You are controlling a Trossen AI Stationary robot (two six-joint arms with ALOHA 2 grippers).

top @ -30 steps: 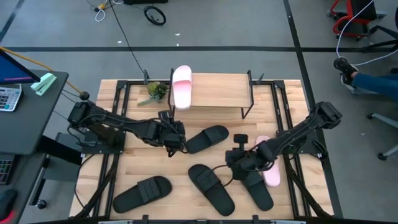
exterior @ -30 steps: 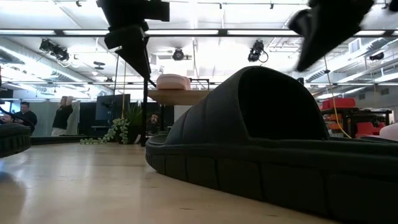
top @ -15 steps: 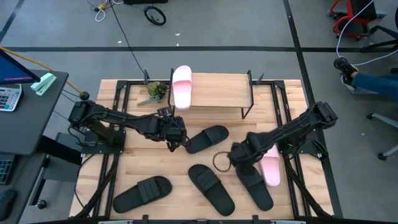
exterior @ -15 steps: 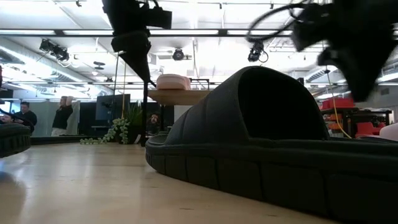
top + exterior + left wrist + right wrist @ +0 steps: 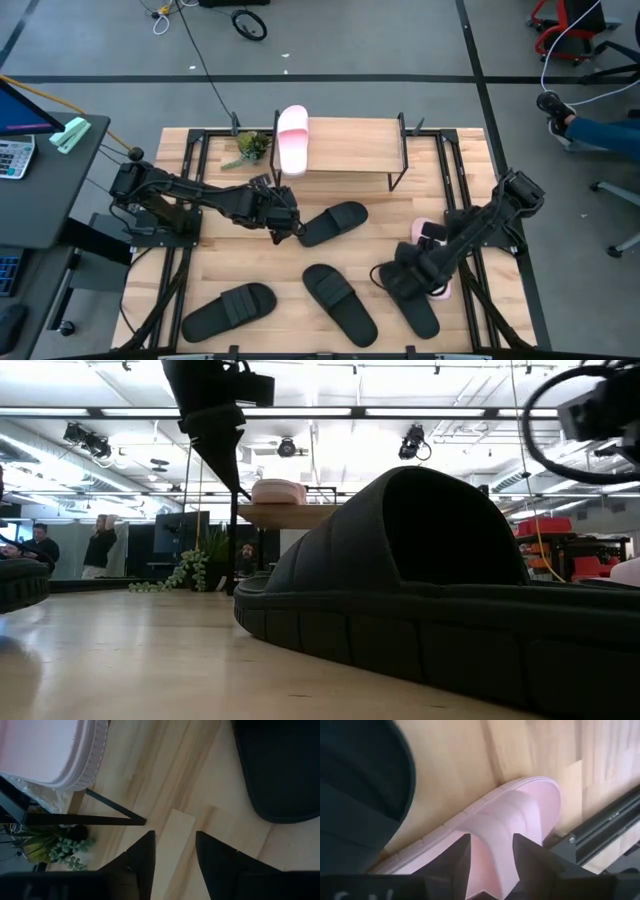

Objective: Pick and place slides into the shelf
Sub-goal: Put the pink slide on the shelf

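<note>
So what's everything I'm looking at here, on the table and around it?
Pink slides: two; one on the shelf, one on the table at the right.
Black slides: four, on the table.
Shelf: one, light wood, black wire legs, at the table's far side.
Small plant: one, green, left of the shelf.
Table: one, wooden.
Left pincer: open, empty, beside a black slide.
Right pincer: open, over the pink slide.
</note>
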